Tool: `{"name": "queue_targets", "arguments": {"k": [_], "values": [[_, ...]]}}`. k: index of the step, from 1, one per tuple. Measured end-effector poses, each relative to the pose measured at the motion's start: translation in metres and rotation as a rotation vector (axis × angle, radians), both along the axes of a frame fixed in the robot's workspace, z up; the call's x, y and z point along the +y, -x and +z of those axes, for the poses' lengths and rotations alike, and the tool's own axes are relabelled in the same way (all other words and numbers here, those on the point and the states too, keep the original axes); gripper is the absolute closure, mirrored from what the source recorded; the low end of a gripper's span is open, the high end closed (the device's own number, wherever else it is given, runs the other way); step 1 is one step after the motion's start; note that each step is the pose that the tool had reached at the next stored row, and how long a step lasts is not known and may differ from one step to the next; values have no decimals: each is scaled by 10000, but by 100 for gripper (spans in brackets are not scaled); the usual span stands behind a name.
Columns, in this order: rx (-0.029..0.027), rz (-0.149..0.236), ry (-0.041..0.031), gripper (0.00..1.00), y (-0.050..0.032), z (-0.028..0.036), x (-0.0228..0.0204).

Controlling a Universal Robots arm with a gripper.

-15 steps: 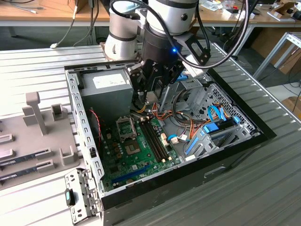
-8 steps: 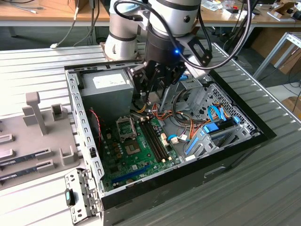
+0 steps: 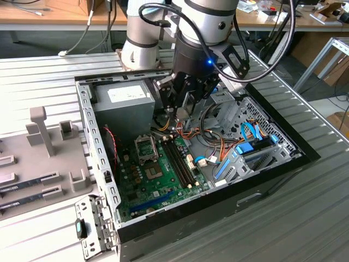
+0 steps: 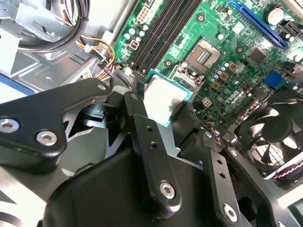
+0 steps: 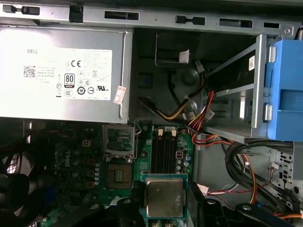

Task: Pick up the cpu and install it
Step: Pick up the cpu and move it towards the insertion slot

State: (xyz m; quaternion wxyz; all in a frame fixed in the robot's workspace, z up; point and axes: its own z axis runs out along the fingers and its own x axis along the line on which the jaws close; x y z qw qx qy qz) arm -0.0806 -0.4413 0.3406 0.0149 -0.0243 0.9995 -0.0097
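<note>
the cpu is held by its edges in the hand, closed on it above the motherboard at the exterior view's upper middle, so pick-up is judged done, while the socket is seen empty and installing is not yet done.

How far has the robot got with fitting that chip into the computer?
The pickup looks done: the gripper is shut on the chip, holding it above the green board inside the open computer case. Left to do: the socket sits empty with its metal flap open, and the chip hangs off to one side of it, not in it.
</note>
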Motion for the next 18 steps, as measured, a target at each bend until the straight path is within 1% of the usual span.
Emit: {"name": "queue_targets", "arguments": {"k": [6, 11, 13, 18], "values": [[0, 0, 15, 53, -69, -31, 0], [0, 0, 32, 53, -154, -68, 0], [1, 0, 39, 53, -175, -77, 0], [0, -1, 53, 53, -230, -125, 0]]}}
